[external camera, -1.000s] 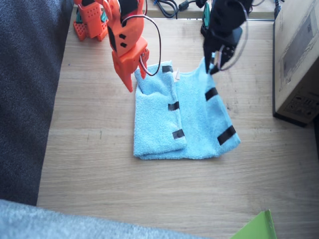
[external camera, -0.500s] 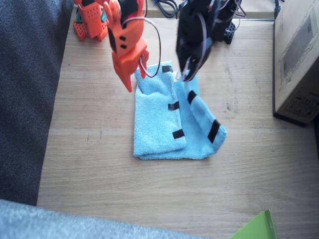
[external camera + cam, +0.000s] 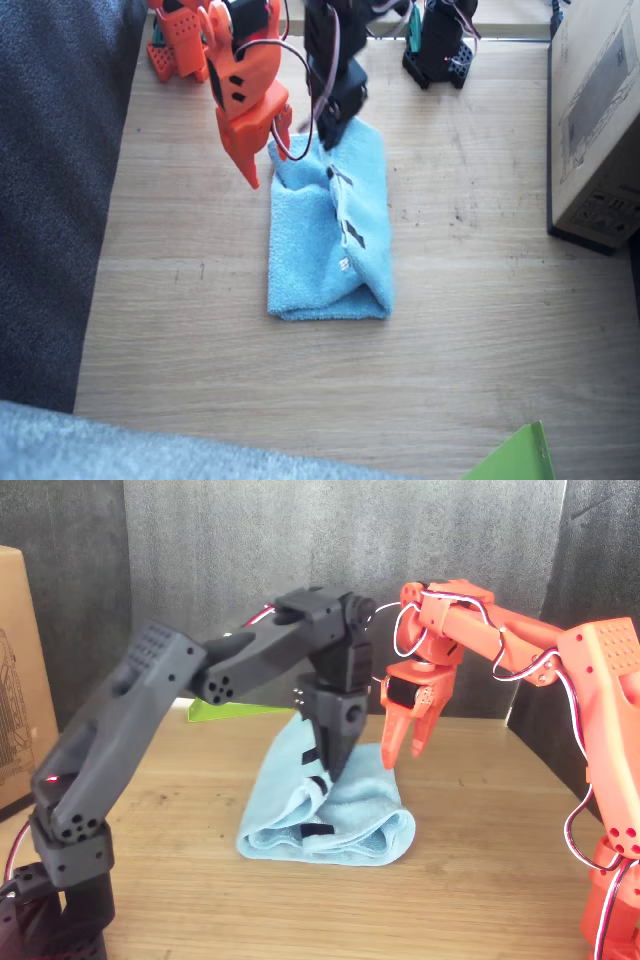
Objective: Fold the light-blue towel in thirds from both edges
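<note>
— Where do we have the light-blue towel (image 3: pixel 325 240) now?

— On the wooden table (image 3: pixel 200 350), a little toward the far edge, between our two arms. A second ago one short side, with its black tape strips (image 3: pixel 354 235), lay spread toward the cardboard box (image 3: pixel 595 120). Half a second ago it was halfway over. Now that flap lies across the middle, on top of the flap already folded from the other side, so the towel is a narrow strip.

— And the left tool (image 3: pixel 333 135)?

— It is black, and has swung from the box side across to the towel's far end. In the front view its fingers (image 3: pixel 330 742) are pinched together on the folded-over edge (image 3: pixel 318 770), which hangs up off the pile rather than lying flat.

— The right one?

— The orange right tool (image 3: pixel 262 152) has barely moved. It hovers beside the towel's far corner, by the raised bit of cloth there. From the front, the right tool's two fingers (image 3: pixel 408 735) stand apart, with nothing between them.

— Anything else?

— A green sheet corner (image 3: pixel 515 458) at the table's near edge.
</note>
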You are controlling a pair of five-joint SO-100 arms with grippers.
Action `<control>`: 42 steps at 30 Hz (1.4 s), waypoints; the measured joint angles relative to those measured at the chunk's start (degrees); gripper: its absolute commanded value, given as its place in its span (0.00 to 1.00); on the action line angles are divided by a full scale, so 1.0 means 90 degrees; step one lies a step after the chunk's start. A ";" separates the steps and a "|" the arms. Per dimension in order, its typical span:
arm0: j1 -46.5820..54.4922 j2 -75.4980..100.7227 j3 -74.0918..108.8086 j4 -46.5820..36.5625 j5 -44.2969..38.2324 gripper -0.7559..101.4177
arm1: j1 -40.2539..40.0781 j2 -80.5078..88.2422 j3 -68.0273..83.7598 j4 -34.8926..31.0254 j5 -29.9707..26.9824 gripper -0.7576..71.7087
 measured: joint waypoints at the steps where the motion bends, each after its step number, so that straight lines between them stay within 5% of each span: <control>1: -0.0068 0.0000 -0.0137 0.0000 0.0020 0.24 | -0.0029 0.0000 0.0000 0.0000 -0.0010 0.48; 6: -0.0342 0.0020 -0.0596 0.0000 0.0283 0.23 | -0.0205 0.0000 0.0000 0.0000 0.0029 0.49; 10: -0.0381 0.0566 -0.0488 0.0000 0.0439 0.01 | -0.0371 0.0000 0.0137 -0.0049 0.0029 0.45; 12: -0.0088 0.1104 -0.0244 0.0000 0.0459 0.00 | -0.0527 0.0098 0.0273 -0.0068 0.0029 0.31; 14: 0.0527 0.1650 0.0020 0.0000 0.0449 0.00 | -0.0752 0.0342 0.0420 -0.0049 0.0029 0.05; 15: 0.0947 0.1885 0.0166 0.0000 0.0410 0.01 | -0.0898 0.0488 0.0498 -0.0049 0.0020 0.02; 20: 0.3545 0.2852 0.1328 -0.0459 -0.0117 0.01 | -0.1865 0.1787 0.2246 -0.0918 0.0059 0.01; 25: 0.5537 0.5518 0.5264 -0.2910 -0.0273 0.01 | -0.2393 0.4023 0.5127 -0.2236 -0.0127 0.01; 34: 0.6592 0.9014 1.1045 -0.5283 -0.0703 0.01 | -0.3320 0.7979 0.9844 -0.3975 -0.0703 0.01; 42: 0.6924 1.1084 1.3506 -0.6025 -0.0928 0.03 | -0.3877 0.8398 1.0566 -0.4336 0.0107 0.01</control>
